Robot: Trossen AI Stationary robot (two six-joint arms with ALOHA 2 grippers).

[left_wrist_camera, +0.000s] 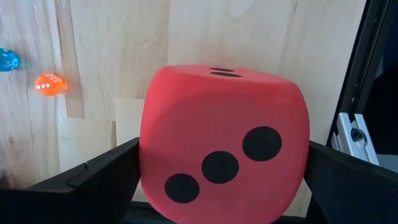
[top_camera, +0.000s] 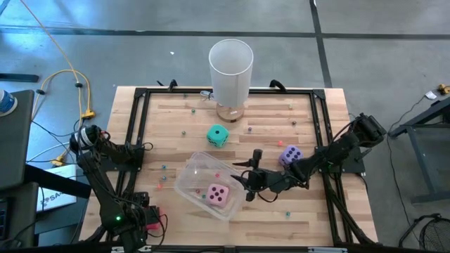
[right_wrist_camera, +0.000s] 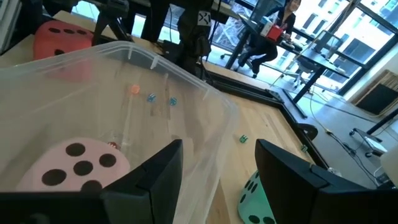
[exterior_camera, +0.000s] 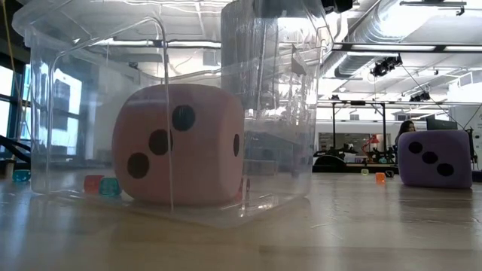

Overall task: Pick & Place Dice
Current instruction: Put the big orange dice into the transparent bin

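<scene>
My left gripper (top_camera: 149, 213) is at the table's near left corner, open around the red die (left_wrist_camera: 224, 155). A clear plastic box (top_camera: 200, 169) lies near the table's middle with the pink die (top_camera: 216, 195) (exterior_camera: 177, 143) inside on its floor. My right gripper (top_camera: 246, 180) (right_wrist_camera: 217, 168) is open at the box's right end. In the right wrist view, one finger stands over the box's inside and the other outside its wall (right_wrist_camera: 214, 118). The teal die (top_camera: 217, 135) sits beyond the box. The purple die (top_camera: 290, 156) (exterior_camera: 435, 158) sits to its right beside my right arm. My left gripper has the red die between its two fingers (left_wrist_camera: 93, 180), one on each of two opposite side faces (left_wrist_camera: 152, 168). The three-pip face points toward the wrist camera. Whether the die rests on the table does not show. My right gripper: I cannot tell whether a finger touches the box's wall.
A tall white cylinder (top_camera: 230, 67) stands at the far middle. Tiny coloured beads (left_wrist_camera: 50, 84) are scattered over the wood. Black frame rails (top_camera: 140, 126) run along the table's edges. Cables and gear lie off the left side. Bare wood lies near the right front.
</scene>
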